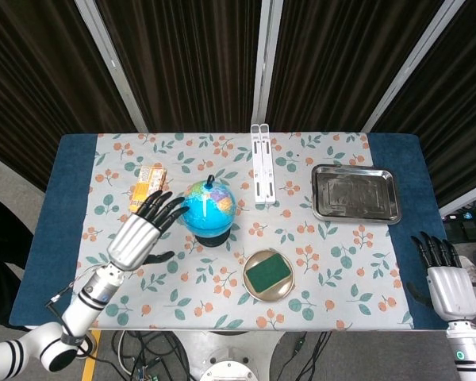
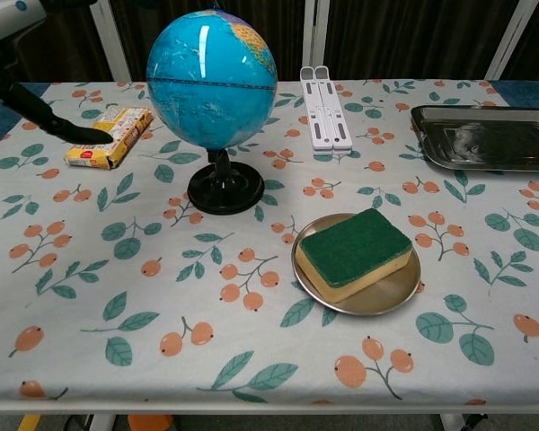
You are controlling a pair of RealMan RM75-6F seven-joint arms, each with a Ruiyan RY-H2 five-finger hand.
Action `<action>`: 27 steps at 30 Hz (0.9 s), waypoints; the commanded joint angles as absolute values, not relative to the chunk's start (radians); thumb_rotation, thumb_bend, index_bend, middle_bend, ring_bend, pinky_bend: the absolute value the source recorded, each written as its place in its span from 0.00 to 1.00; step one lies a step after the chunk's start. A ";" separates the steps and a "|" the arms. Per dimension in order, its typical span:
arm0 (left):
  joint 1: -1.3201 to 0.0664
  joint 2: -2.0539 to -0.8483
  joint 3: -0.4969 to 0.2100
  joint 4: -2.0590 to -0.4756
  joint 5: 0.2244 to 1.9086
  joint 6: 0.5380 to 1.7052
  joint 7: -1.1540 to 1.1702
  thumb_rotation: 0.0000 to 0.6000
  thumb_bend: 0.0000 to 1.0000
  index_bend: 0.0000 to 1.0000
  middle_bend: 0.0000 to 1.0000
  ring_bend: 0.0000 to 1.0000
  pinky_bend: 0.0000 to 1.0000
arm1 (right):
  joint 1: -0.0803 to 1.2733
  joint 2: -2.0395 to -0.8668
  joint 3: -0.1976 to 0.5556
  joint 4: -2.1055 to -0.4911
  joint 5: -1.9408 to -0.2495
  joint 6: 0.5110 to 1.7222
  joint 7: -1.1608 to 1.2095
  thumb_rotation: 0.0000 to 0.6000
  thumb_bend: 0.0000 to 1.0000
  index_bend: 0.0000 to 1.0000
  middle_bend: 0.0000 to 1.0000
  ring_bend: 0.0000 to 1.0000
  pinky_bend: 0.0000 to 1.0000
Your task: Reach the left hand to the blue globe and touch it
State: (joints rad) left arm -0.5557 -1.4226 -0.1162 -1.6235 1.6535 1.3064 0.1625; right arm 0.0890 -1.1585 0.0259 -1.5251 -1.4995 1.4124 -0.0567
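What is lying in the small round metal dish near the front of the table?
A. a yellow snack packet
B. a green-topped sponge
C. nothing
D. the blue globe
B: the sponge, green on top and yellow beneath, sits in the round dish.

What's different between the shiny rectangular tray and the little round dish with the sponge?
The steel tray is rectangular and larger; the round dish is small. The tray holds nothing, while the dish carries a green sponge. The tray sits farther back and to the right. Both are shiny metal.
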 commanded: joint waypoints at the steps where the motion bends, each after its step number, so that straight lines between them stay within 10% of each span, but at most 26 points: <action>1: -0.585 -1.439 -0.117 -1.635 1.679 1.283 0.162 1.00 0.03 0.14 0.09 0.00 0.07 | 0.089 -1.159 0.026 -1.522 -1.496 1.410 -0.052 1.00 0.19 0.00 0.00 0.00 0.00; 27: -0.625 -1.470 -0.117 -1.633 1.640 1.236 0.233 1.00 0.03 0.14 0.08 0.00 0.07 | 0.088 -1.160 0.023 -1.494 -1.499 1.404 -0.012 1.00 0.21 0.00 0.00 0.00 0.00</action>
